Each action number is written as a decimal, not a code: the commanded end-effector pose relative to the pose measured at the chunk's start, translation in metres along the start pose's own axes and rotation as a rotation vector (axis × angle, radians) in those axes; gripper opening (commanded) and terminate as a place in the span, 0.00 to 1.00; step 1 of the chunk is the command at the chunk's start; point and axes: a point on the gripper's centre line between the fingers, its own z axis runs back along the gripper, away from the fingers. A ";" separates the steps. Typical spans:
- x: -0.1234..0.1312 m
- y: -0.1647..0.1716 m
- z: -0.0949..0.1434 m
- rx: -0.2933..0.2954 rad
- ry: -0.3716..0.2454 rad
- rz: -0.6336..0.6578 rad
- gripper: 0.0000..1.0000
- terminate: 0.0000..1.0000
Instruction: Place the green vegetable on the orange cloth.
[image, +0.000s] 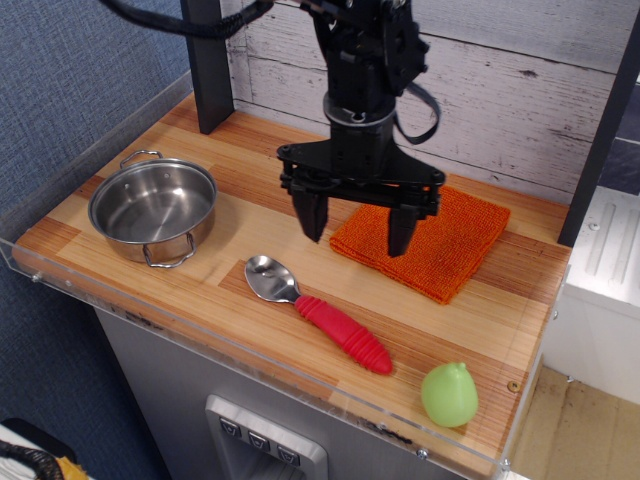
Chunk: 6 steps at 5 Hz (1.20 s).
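You see the tool (356, 228) hanging over the wooden tabletop (250, 200), its two dark fingers (313, 215) spread wide apart and pointing down, with nothing between them. It hides the back-left part of the orange cloth (455, 240), which lies flat toward the back right. The green vegetable (449, 394) sits alone at the front right corner, well apart from the cloth and the tool, tip pointing up. A spoon (315, 311) with a red handle lies between them near the front edge. A steel pot (153, 209) stands at the left, open side up.
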 end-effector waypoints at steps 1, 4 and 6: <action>-0.019 -0.039 0.023 -0.089 -0.059 -0.106 1.00 0.00; -0.058 -0.070 0.012 -0.156 -0.029 -0.158 1.00 0.00; -0.061 -0.069 -0.004 -0.125 0.013 -0.163 1.00 0.00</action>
